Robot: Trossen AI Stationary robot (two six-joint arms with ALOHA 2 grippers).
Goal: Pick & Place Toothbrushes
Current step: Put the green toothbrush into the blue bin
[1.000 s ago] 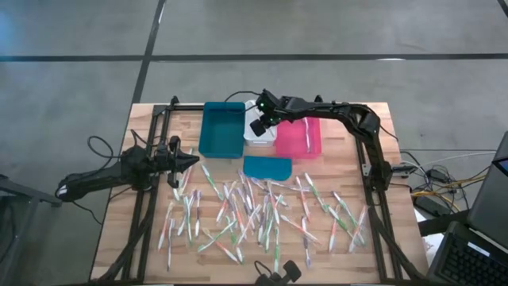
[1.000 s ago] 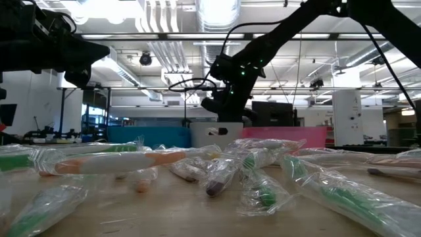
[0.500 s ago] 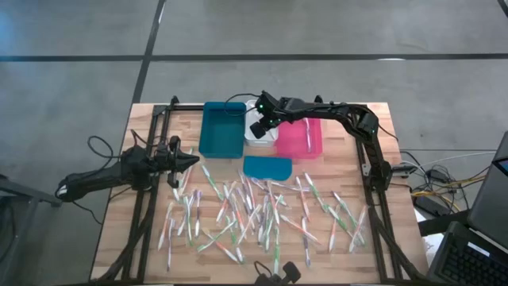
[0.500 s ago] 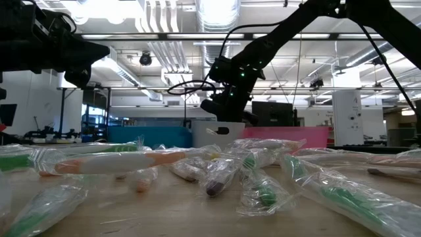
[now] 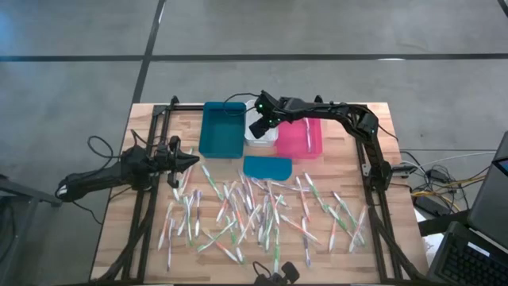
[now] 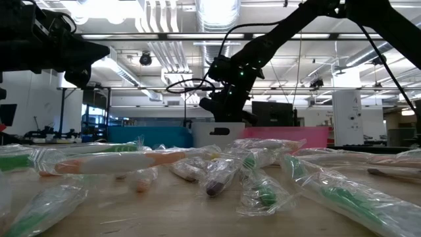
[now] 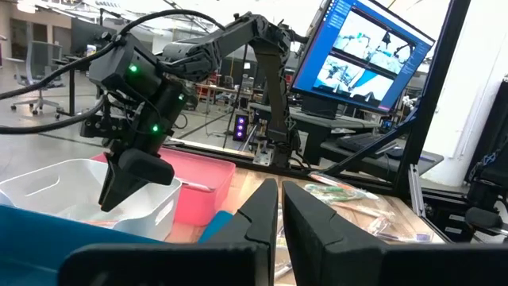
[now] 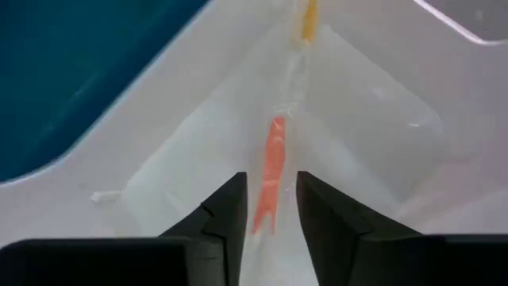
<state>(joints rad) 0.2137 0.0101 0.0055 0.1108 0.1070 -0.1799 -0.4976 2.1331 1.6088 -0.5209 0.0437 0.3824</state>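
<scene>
Over the white bin the right end effector, fingers parted, straddles an orange toothbrush without gripping; light, slippery in wrap (grasp mid-handle), others litter the tabletop.

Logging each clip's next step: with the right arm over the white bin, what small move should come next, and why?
Probably finish opening the right tool and lift it clear. Its fingers stand apart over the white bin, and the wrapped orange toothbrush lies between them, seemingly resting on the bin floor. Then it could return to the scattered toothbrushes. The left tool waits by the table's left edge.
</scene>
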